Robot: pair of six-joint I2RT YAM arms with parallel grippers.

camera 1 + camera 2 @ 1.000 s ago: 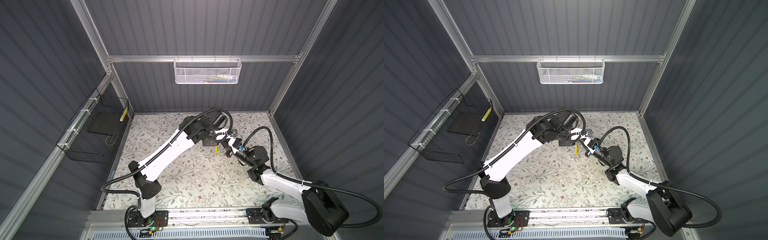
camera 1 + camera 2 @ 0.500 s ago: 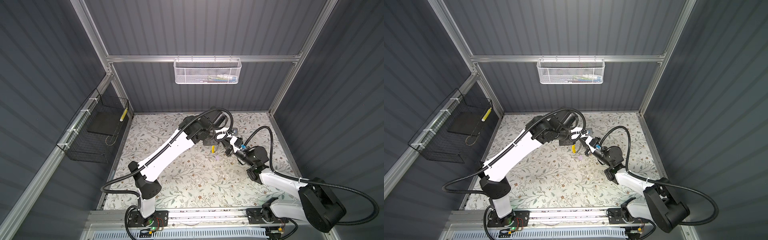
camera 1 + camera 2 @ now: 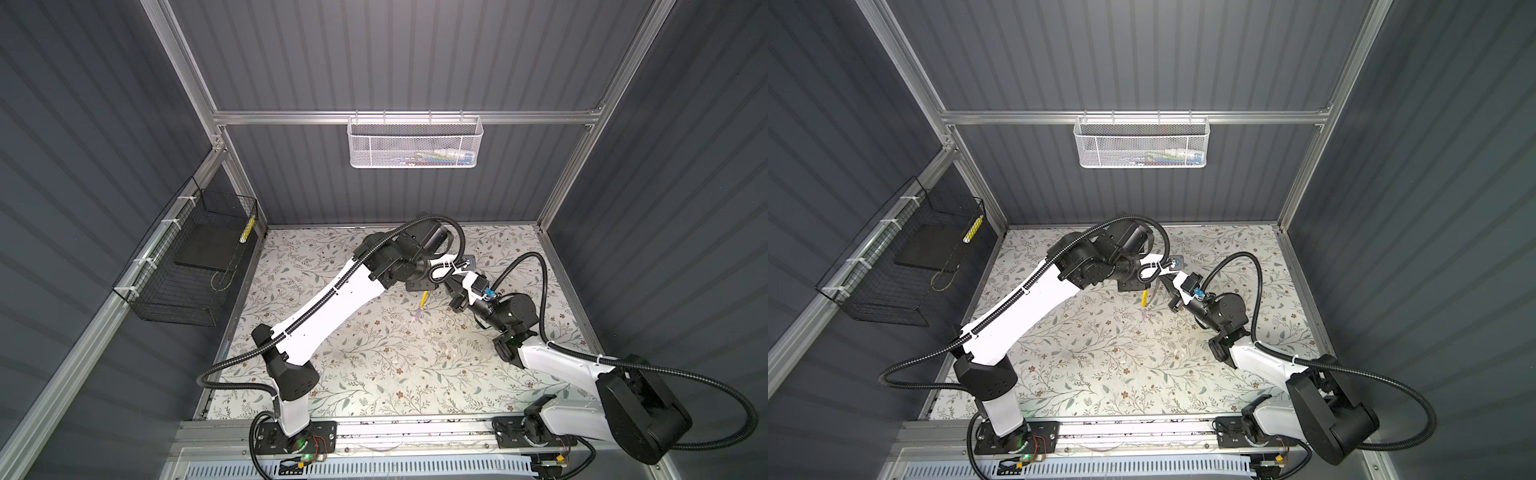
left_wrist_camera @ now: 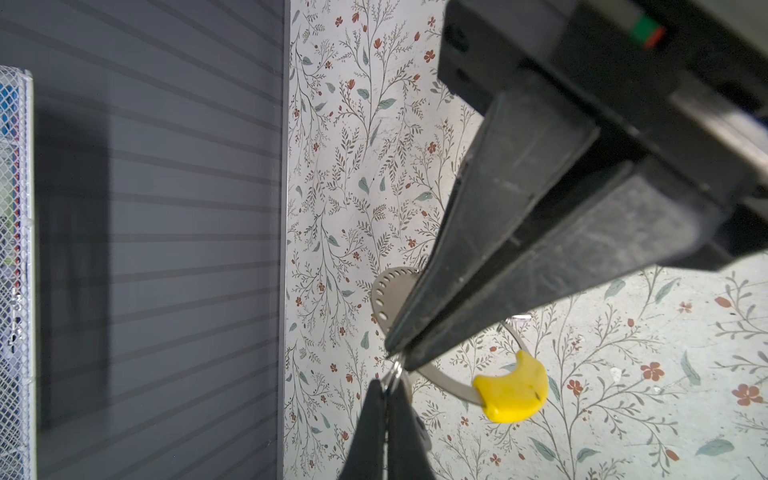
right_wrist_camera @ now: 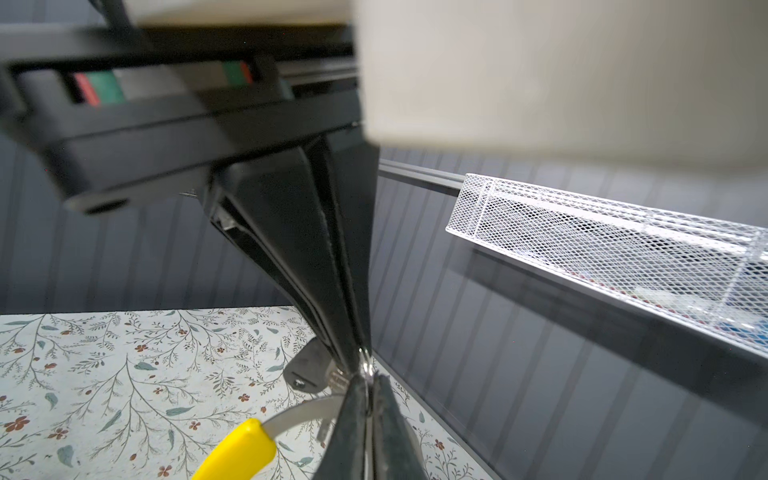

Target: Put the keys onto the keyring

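2 robot arms meet tip to tip in the air above the far middle of a floral table [image 3: 374,365]. The left gripper [image 4: 397,359] has its 2 black fingers pressed together. The keyring [image 4: 451,385], a thin grey metal hoop, runs in behind their tip and hangs clear of the table, so this gripper appears to be clamped on it. The hoop's yellow tag [image 4: 511,392] sits on the band just beside that tip and dangles below both grippers in both top views. The right gripper [image 4: 384,388] is closed too, fingers touching, and seems to nip a small shiny loop [image 4: 395,372] that lies between the 2 sets of fingertips. Whether that loop belongs to a key is too small to tell. A pale lilac tag [image 3: 417,316], probably the key's, shows near the yellow tag in both top views. Whether it hangs or lies on the table cannot be told. The black-rimmed tag is not found in any view. The step in hand looks like threading, with 1 gripper steadying the hoop while the other works the small loop onto it. The next move likely calls for the left gripper to open and draw away, with the right grip kept firm so the hoop does not twist or drop.
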